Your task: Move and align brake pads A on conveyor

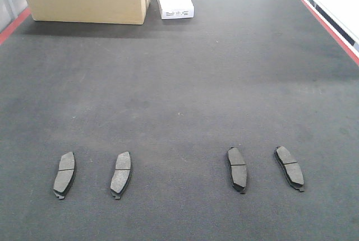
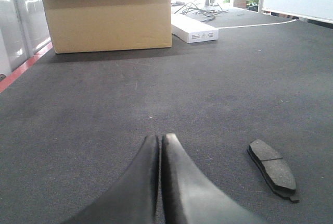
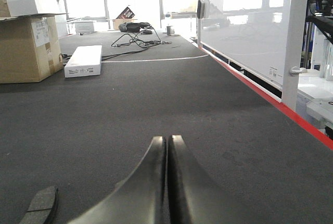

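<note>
Not much to read here. The cardboard box (image 2: 106, 15) carries dark marker scrawl along its top edge, something like "#CH", cut off by the frame. The white carton (image 2: 194, 28) and the box's side sticker (image 3: 39, 31) have print too small to read.

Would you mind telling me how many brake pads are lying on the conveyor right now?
4, in a row across the near conveyor: far-left pad, left-centre pad, right-centre pad, far-right pad. None looks hidden.
</note>
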{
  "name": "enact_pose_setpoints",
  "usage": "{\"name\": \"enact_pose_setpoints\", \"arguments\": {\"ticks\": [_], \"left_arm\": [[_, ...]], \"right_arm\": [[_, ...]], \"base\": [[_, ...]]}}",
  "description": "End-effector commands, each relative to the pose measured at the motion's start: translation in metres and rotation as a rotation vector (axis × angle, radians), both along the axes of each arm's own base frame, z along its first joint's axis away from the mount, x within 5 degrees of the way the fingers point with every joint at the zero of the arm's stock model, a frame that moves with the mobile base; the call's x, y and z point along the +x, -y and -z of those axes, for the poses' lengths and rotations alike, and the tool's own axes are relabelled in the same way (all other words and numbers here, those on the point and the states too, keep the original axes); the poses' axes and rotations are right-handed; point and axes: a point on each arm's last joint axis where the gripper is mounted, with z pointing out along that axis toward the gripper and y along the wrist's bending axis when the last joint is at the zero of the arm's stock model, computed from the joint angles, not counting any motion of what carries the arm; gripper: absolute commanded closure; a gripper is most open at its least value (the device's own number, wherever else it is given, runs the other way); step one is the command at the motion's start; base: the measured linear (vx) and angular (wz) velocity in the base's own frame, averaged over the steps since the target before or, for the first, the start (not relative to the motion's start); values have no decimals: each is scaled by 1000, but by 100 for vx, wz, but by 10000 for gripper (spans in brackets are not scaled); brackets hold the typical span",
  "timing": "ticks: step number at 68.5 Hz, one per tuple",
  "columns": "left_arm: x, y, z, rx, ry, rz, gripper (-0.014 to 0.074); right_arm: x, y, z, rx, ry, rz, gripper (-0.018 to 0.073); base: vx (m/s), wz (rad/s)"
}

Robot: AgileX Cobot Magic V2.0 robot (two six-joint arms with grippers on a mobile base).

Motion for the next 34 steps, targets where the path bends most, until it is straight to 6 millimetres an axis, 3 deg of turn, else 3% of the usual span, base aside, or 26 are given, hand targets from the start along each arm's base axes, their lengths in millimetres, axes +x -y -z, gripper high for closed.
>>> {"name": "enact_pose_setpoints", "arguments": {"ticks": [1, 34], "left_arm": [[0, 1, -1, -25, 63, 6, 603], [0, 1, -1, -25, 63, 6, 603]], "right_arm": [[-1, -1, -3, -26, 66, -4, 571], [-1, -1, -3, -25, 67, -4, 571]], "base": [[0, 0], [0, 0]]}}
